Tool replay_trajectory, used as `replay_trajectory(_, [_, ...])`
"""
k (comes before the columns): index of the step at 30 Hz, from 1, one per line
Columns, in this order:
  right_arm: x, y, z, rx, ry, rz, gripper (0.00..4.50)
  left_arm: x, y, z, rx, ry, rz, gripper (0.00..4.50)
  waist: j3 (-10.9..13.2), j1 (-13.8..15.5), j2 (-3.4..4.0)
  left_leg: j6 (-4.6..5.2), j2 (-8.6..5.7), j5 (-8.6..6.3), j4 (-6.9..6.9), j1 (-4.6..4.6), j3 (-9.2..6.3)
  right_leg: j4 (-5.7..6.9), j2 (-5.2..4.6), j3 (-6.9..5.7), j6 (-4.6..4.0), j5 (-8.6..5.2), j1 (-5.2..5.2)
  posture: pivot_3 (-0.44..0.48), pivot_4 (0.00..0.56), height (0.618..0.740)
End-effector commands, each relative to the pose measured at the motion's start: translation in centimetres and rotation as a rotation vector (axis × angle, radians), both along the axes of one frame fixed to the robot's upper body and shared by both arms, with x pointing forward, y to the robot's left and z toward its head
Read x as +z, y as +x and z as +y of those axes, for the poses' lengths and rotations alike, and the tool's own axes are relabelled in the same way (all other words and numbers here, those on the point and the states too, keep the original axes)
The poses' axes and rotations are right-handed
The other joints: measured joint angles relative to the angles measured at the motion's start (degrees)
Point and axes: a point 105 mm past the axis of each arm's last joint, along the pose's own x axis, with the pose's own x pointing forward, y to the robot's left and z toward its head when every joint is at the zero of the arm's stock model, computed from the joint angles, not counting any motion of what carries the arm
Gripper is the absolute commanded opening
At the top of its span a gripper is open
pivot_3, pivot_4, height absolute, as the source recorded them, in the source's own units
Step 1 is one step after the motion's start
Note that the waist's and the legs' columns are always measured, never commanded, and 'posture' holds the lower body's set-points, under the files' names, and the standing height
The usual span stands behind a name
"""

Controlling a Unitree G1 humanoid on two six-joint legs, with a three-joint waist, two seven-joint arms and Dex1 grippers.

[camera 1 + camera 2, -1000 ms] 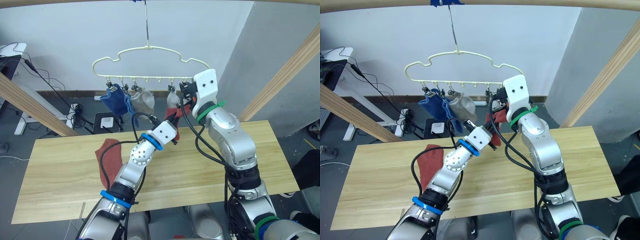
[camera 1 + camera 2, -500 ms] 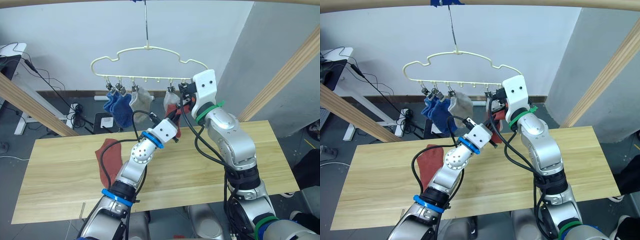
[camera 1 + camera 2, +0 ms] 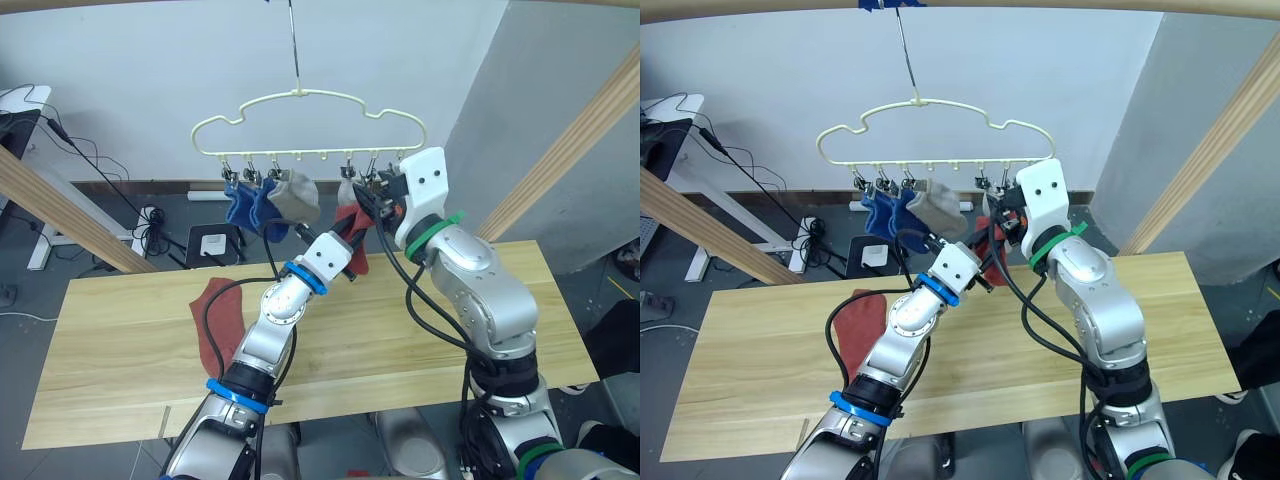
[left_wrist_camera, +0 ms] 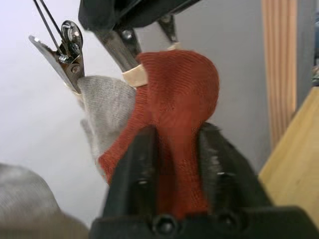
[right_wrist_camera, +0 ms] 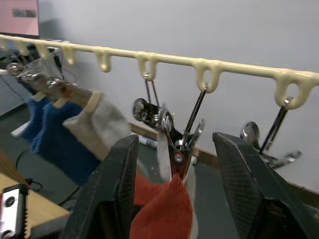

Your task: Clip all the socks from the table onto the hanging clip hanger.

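- One rust-red sock is being held up by the left pincer, its two black fingers pressed against the knit on either side, right under the clip hanger.
- Just above that pincer, a metal clip is seen biting the top edge of the red sock, and the right pincer is standing wide, one finger on each side of the clip and nothing gripped between them.
- Compared with a second ago, the hanger is swung over towards the right arm, and the right wrist is shifted outward, so the clip is now judged to be carrying the sock's edge on its own.
- Beyond the left pincer, two blue socks and a light grey sock are hanging side by side; another grey sock is touching the red one at the neighbouring clip.
- Well behind the left pincer, down beside that arm's elbow, a second rust-red sock is lying flat on the tabletop.
- Five of six socks therefore look to be hung, pending release of the left grip; the last one is still waiting to be fetched.
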Motion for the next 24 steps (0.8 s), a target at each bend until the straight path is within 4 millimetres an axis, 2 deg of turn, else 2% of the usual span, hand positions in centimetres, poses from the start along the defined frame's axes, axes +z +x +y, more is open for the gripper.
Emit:
replay_trajectory(1, [1.6, -2.1, 0.4, 0.079, -0.017, -0.078, 2.44, 0.8, -1.1, -0.3, -0.070, -0.009, 0.002, 2.51, 0.00, -0.31, 0.00, 0.00, 0.00, 0.00, 0.00, -0.01, 0.00, -0.03, 0.00, 0.00, 0.03, -0.02, 0.00, -0.251, 0.303, 0.740])
replay_trajectory(5, [2.2, -3.8, 0.0, 0.121, -0.028, -0.114, 2.44, 1.2, -2.0, 0.5, -0.138, 0.006, 0.030, 2.51, 0.01, -0.45, 0.01, 0.00, 0.04, 0.00, -0.17, -0.01, 0.00, -0.25, 0.02, -0.01, 0.06, -0.03, 0.02, -0.253, 0.309, 0.740])
replay_trajectory(8, [2.8, -4.1, -1.4, 0.040, -0.011, -0.183, 2.44, 1.7, -3.0, 1.6, -0.221, 0.020, 0.066, 2.51, 0.01, -0.46, 0.00, 0.00, 0.04, 0.00, -0.32, 0.01, 0.01, -0.36, 0.01, 0.01, 0.01, -0.01, 0.02, -0.253, 0.310, 0.740])
replay_trajectory(12, [2.5, -3.3, -3.0, -0.090, 0.007, -0.184, 2.44, 3.1, -3.9, 2.9, -0.311, 0.016, 0.110, 2.51, 0.01, -0.45, 0.01, -0.01, 0.06, 0.01, -0.64, 0.07, 0.03, -0.48, 0.00, 0.00, 0.02, -0.01, 0.00, -0.252, 0.309, 0.740])
replay_trajectory(17, [1.3, -1.7, -3.5, -0.180, 0.027, -0.129, 2.44, 5.6, -3.6, 4.9, -0.304, -0.070, 0.157, 2.51, 0.01, -0.45, 0.01, -0.01, 0.06, 0.01, -0.72, 0.07, 0.04, -0.54, 0.00, 0.00, -0.01, 0.00, -0.03, -0.241, 0.303, 0.740])
replay_trajectory(24, [0.3, -0.1, -3.3, -0.225, 0.043, -0.063, 2.44, 7.1, -3.9, 5.3, -0.303, -0.052, 0.154, 2.51, 0.01, -0.37, 0.01, -0.01, 0.06, 0.01, -0.75, 0.06, 0.04, -0.59, 0.00, 0.00, -0.13, 0.07, -0.03, -0.220, 0.299, 0.740])
